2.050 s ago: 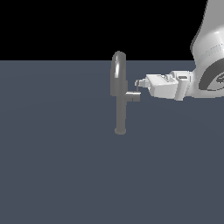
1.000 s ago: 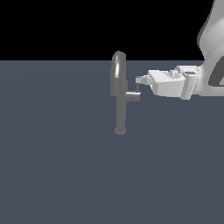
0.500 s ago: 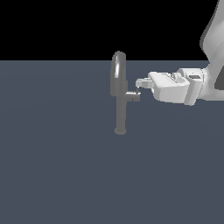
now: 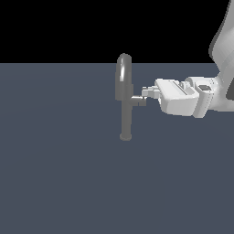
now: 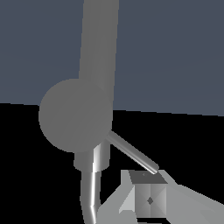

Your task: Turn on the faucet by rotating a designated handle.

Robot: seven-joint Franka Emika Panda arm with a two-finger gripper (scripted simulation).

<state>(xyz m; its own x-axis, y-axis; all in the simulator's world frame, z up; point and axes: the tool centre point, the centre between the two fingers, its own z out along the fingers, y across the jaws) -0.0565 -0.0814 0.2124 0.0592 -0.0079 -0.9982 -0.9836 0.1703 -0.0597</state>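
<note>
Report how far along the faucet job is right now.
Done: the gripper has reached the handle on the faucet, from the exterior view's right. In hand: a fingertip sits at the lever's end; contact looks likely, not certain. Left: rotating the handle further; it has turned partway.

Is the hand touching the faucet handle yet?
Touching, it appears. In the wrist view the handle's thin lever ends right against a fingertip; the exterior view shows the hand meeting the stub.

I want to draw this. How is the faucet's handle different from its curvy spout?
The handle is short and sticks sideways from the faucet at mid-height; the spout is longer and arches at the top. The gripper is at the handle, not at the spout. Both are grey metal.
</note>
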